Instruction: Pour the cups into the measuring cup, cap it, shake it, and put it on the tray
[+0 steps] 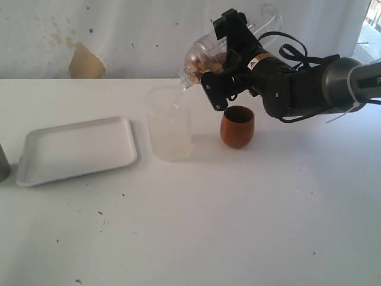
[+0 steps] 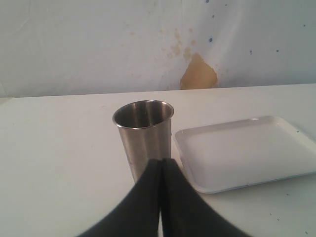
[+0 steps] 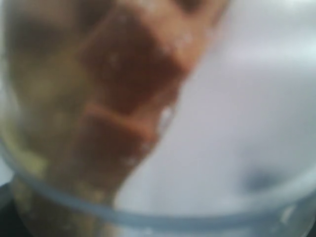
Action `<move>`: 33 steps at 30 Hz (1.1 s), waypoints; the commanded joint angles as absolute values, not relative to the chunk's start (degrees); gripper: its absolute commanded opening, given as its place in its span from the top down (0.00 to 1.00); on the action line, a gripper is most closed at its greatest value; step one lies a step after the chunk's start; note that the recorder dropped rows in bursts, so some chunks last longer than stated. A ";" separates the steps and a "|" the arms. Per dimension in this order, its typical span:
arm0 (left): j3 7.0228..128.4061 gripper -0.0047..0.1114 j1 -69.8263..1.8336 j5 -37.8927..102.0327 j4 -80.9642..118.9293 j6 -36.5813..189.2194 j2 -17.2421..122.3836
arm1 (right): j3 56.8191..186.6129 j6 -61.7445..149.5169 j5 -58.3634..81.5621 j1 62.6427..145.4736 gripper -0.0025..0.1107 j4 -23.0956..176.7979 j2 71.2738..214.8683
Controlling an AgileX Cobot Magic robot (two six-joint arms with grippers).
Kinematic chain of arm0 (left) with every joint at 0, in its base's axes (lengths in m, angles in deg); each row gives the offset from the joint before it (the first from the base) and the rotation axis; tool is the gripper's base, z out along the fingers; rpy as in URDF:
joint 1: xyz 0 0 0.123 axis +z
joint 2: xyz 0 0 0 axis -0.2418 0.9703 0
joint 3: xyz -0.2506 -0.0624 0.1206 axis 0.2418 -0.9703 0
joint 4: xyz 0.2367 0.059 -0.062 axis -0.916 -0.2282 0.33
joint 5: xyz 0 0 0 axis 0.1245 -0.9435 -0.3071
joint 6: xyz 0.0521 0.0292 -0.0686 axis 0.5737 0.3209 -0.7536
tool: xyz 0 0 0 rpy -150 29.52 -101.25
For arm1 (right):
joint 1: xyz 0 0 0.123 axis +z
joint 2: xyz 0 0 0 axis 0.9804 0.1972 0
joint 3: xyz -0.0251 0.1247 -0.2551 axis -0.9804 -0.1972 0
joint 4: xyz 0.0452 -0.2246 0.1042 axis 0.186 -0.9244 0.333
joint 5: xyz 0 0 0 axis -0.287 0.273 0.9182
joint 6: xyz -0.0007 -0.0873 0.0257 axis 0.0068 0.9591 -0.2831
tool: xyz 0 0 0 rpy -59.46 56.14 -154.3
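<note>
Currently grips a tilted clear cup (image 1: 199, 53) in the right tool (image 1: 221, 59) above the frosted measuring cup (image 1: 169, 125); holds the left tool (image 2: 161, 197) closed near the steel tumbler (image 2: 144, 133).

Exterior: raised, off the desk's (image 1: 238, 226) front edge, facing the back wall (image 1: 119, 36), part of desk in frame. Left wrist: low at the desk's left end, facing the wall, close to steel tumbler (image 2: 143, 138) and tray (image 2: 247, 153); tray shared with exterior. Right wrist: right up against clear cup (image 3: 148, 123), blurred.
</note>
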State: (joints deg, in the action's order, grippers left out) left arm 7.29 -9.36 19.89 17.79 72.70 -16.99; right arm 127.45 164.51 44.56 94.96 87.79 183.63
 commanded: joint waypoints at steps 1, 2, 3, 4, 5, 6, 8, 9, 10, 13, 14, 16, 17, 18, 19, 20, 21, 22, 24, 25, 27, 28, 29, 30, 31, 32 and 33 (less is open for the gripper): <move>7.02 0.96 -9.62 20.48 17.68 72.85 -17.24 | 128.42 165.37 48.19 94.59 0.98 87.46 182.80; 7.02 0.96 -9.62 20.48 17.68 72.85 -17.24 | 128.42 165.37 48.19 94.59 0.98 87.46 182.80; 7.02 0.96 -9.62 20.48 17.68 72.85 -17.24 | 128.42 165.37 48.19 94.59 0.98 87.46 182.80; 7.02 0.96 -9.62 20.48 17.68 72.85 -17.24 | 128.42 165.37 48.19 94.59 0.98 87.46 182.80; 7.02 0.96 -9.62 20.48 17.68 72.85 -17.24 | 128.42 165.37 48.19 94.59 0.98 87.46 182.80; 7.02 0.96 -9.62 20.48 17.68 72.85 -17.24 | 128.42 165.37 48.18 94.59 0.98 87.36 182.80; 7.02 0.96 -9.62 20.48 17.68 72.85 -17.24 | 128.42 165.37 48.18 94.59 0.98 87.36 182.80; 7.02 0.96 -9.62 20.48 17.68 72.85 -17.24 | 128.42 165.37 48.18 94.59 0.98 87.42 182.80; 7.02 0.96 -9.62 20.48 17.68 72.85 -17.24 | 128.42 165.37 48.18 94.59 0.98 87.42 182.80; 7.02 0.96 -9.62 20.48 17.68 72.85 -17.24 | 128.42 165.37 48.97 94.59 0.98 87.05 182.80; 7.02 0.96 -9.62 20.48 17.68 72.85 -17.24 | 128.42 165.37 49.08 94.59 0.98 87.07 182.80; 7.02 0.96 -9.62 20.48 17.68 72.85 -17.24 | 128.42 165.37 49.35 94.59 0.98 87.07 182.80; 7.02 0.96 -9.62 20.48 17.68 72.85 -17.24 | 128.42 165.37 49.35 94.59 0.98 87.07 182.80; 7.02 0.96 -9.62 20.48 17.68 72.85 -17.24 | 128.42 165.37 49.35 94.59 0.98 87.07 182.80; 7.02 0.96 -9.62 20.48 17.68 72.85 -17.24 | 128.42 165.37 49.35 94.59 0.98 87.07 182.80; 7.02 0.96 -9.62 20.48 17.68 72.85 -17.24 | 128.42 165.37 49.25 94.59 0.98 87.07 182.80; 7.02 0.96 -9.62 20.48 17.68 72.85 -17.24 | 128.42 165.37 49.12 94.59 0.98 87.07 182.80; 7.02 0.96 -9.62 20.48 17.68 72.85 -17.24 | 128.42 165.37 48.73 94.59 0.98 87.20 182.80; 7.02 0.96 -9.62 20.48 17.68 72.85 -17.24 | 128.42 165.37 48.17 94.59 0.98 87.43 182.80; 7.02 0.96 -9.62 20.48 17.68 72.85 -17.24 | 128.77 165.37 47.46 94.59 0.98 87.59 182.80; 7.02 0.96 -9.62 20.48 17.68 72.85 -17.24 | 129.96 165.37 43.92 94.59 0.98 89.52 182.80; 7.02 0.96 -9.62 20.48 17.68 72.85 -17.24 | 130.64 165.37 42.80 94.59 0.98 91.14 182.80; 7.02 0.96 -9.62 20.48 17.68 72.85 -17.24 | 131.54 165.37 41.61 94.59 0.98 92.24 182.80; 7.02 0.96 -9.62 20.48 17.68 72.85 -17.24 | 131.95 165.37 41.15 94.59 0.98 92.64 182.80; 7.02 0.96 -9.62 20.48 17.68 72.85 -17.24 | 132.32 165.37 41.15 94.59 0.98 92.62 182.80; 7.02 0.96 -9.62 20.48 17.68 72.85 -17.24 | 132.64 165.37 41.15 94.59 0.98 92.62 182.80; 7.02 0.96 -9.62 20.48 17.68 72.85 -17.24 | 132.88 165.37 40.90 94.59 0.98 92.62 182.80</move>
